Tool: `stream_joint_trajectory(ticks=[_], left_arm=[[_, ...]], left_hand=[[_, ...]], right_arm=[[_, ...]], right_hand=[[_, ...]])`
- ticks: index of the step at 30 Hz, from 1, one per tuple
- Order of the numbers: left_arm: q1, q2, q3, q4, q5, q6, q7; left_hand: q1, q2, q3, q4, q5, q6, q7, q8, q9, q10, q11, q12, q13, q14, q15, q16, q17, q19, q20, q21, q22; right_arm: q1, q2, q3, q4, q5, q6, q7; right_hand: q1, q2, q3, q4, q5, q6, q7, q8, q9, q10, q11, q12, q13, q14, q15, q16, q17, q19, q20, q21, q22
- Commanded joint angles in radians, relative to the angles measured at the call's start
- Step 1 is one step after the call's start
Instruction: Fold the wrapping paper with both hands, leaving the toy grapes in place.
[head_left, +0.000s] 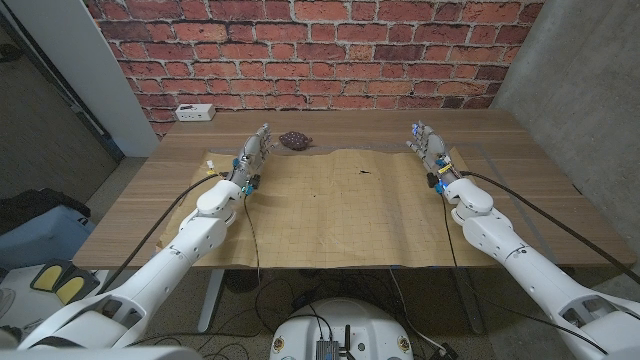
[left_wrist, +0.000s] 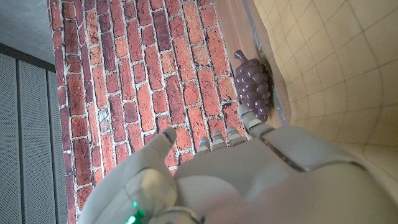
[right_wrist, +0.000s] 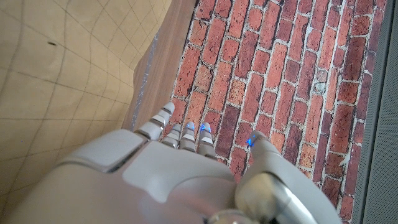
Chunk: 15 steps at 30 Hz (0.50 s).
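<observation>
We are viewing the brown gridded wrapping paper (head_left: 345, 205) lying spread across the middle of the wooden table (head_left: 520, 135) in the head view. The toy grapes (head_left: 294, 140) are sitting at the paper's far edge, upper centre-left of the frame. The left hand (head_left: 252, 158) is standing at the paper's left edge, just beside the grapes, fingers extended and holding nothing. The right hand (head_left: 430, 150) is standing at the paper's right edge, fingers likewise extended and empty. A white power strip (head_left: 194, 112) is lying at the upper left.
</observation>
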Motion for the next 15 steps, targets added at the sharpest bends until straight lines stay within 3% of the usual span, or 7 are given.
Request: stream_joint_trajectory(ticks=[1,6,10,12,13,15], left_arm=[[0.003,0.032,0.014,-0.047,0.053,0.044,0.055],[0.025,0.078,0.009,-0.118,0.102,0.094,0.129],[0.036,0.110,0.007,-0.168,0.146,0.139,0.191],[0.039,0.123,0.007,-0.185,0.167,0.155,0.212],[0.042,0.130,0.006,-0.198,0.176,0.169,0.227],[0.050,0.139,0.002,-0.220,0.188,0.195,0.256]], left_hand=[[0.007,0.043,0.009,0.001,0.006,-0.008,0.001,0.004,0.005,-0.007,0.005,0.004,0.005,-0.009,-0.006,0.006,0.005,-0.001,-0.011,0.006,0.001],[0.005,0.040,0.013,0.002,0.007,0.002,-0.002,0.007,0.005,0.002,0.007,0.005,0.005,-0.003,-0.002,0.006,0.004,-0.002,0.000,0.003,0.001],[0.003,0.032,0.020,0.002,0.006,0.020,0.002,0.010,0.006,0.020,0.006,0.008,0.005,0.009,0.014,0.005,0.003,-0.024,0.044,-0.011,0.001],[0.000,0.027,0.021,0.001,0.005,0.037,0.001,0.015,0.007,0.031,0.004,0.009,0.005,0.018,0.024,0.006,0.003,-0.028,0.054,-0.014,0.001],[-0.002,0.025,0.022,0.000,0.004,0.045,-0.003,0.016,0.007,0.035,0.006,0.009,0.005,0.021,0.031,0.005,0.002,-0.032,0.067,-0.018,0.002],[-0.012,0.012,0.021,-0.001,-0.001,0.068,-0.020,0.017,0.009,0.040,0.008,0.005,0.006,0.030,0.059,0.002,0.003,-0.061,0.137,-0.035,0.004]], right_arm=[[0.005,0.007,-0.010,0.012,-0.007,-0.001,0.004],[0.000,0.008,-0.011,0.009,-0.009,0.002,0.002],[-0.004,0.008,-0.015,0.001,-0.018,-0.002,-0.011],[-0.005,0.007,-0.018,-0.004,-0.023,-0.007,-0.020],[-0.007,0.006,-0.020,-0.008,-0.025,-0.012,-0.023],[-0.009,0.000,-0.024,-0.019,-0.030,-0.026,-0.028]], right_hand=[[0.010,0.050,0.009,0.002,0.006,0.006,0.001,0.005,0.001,-0.004,0.012,0.006,0.003,-0.011,-0.017,0.004,0.003,0.007,-0.041,0.006,0.001],[0.011,0.046,0.011,0.003,0.006,0.005,0.003,0.004,0.001,-0.003,0.015,0.005,0.003,-0.010,-0.015,0.004,0.002,0.007,-0.039,0.006,0.001],[0.014,0.027,0.008,-0.002,0.005,0.005,0.012,0.004,0.001,0.000,0.027,0.005,0.003,-0.009,-0.002,0.002,-0.001,0.009,-0.032,0.006,0.001],[0.022,0.010,0.007,-0.013,0.004,0.007,0.019,0.004,0.001,0.004,0.046,0.006,0.004,-0.007,0.010,0.001,-0.005,0.009,-0.018,0.006,0.001],[0.025,0.003,0.006,-0.018,0.003,0.008,0.023,0.004,0.002,0.006,0.051,0.006,0.004,-0.004,0.019,0.000,-0.006,0.008,-0.007,0.005,0.001],[0.042,-0.007,0.009,-0.036,0.001,0.018,0.025,0.007,0.002,0.011,0.066,0.006,0.004,0.011,0.049,0.002,-0.010,0.009,0.024,0.006,0.002]])
